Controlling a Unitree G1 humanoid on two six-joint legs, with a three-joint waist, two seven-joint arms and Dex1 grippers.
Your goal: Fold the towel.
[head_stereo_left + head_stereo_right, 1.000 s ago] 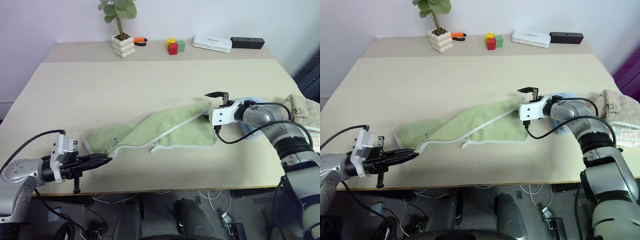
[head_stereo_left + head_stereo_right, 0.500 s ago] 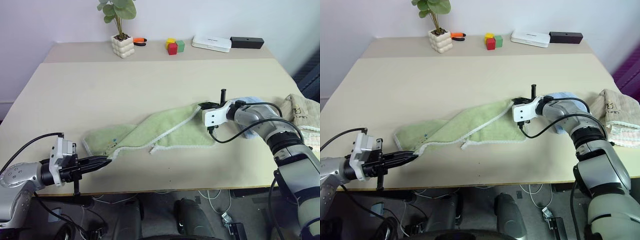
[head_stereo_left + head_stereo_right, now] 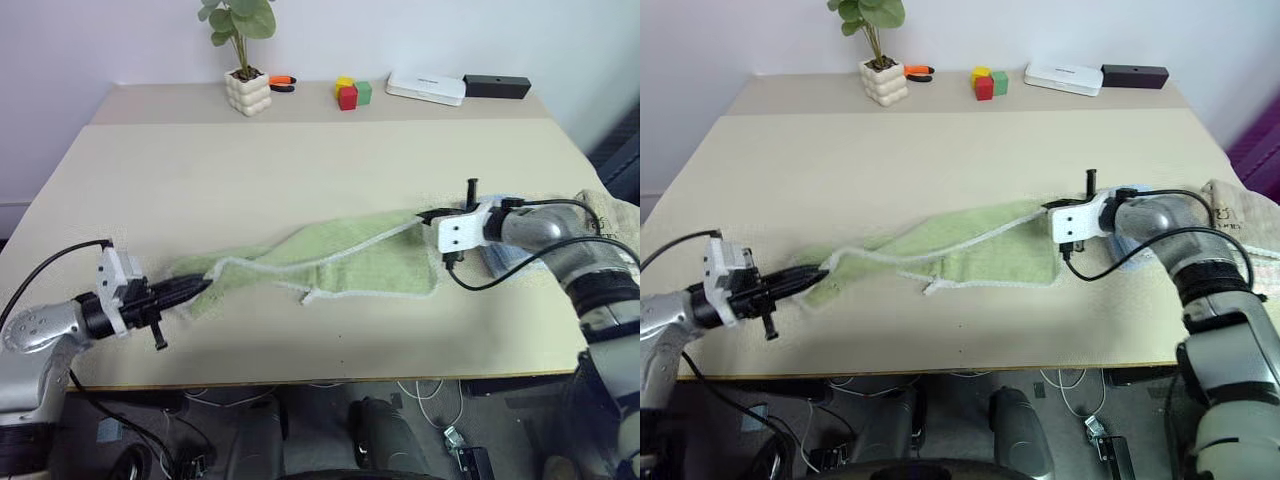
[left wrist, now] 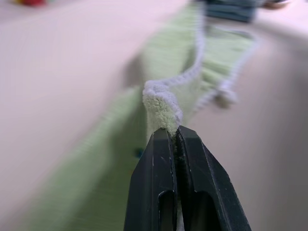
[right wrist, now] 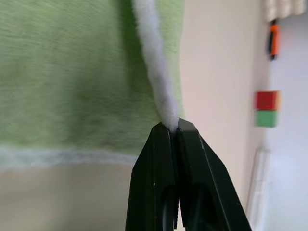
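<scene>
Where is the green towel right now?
The towel lies stretched across the table's near half, pinched at its left end by the left gripper and its right end by the right gripper.

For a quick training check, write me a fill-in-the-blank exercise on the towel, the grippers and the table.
1. The left gripper is shut on the white-stitched edge of the light ____ towel.
2. The right gripper is ____ on that towel's edge.
3. The towel's middle lies on the ____.
4. At the table's far edge, a potted ____ stands in a white pot.

Missing words: green; shut; table; plant
</scene>
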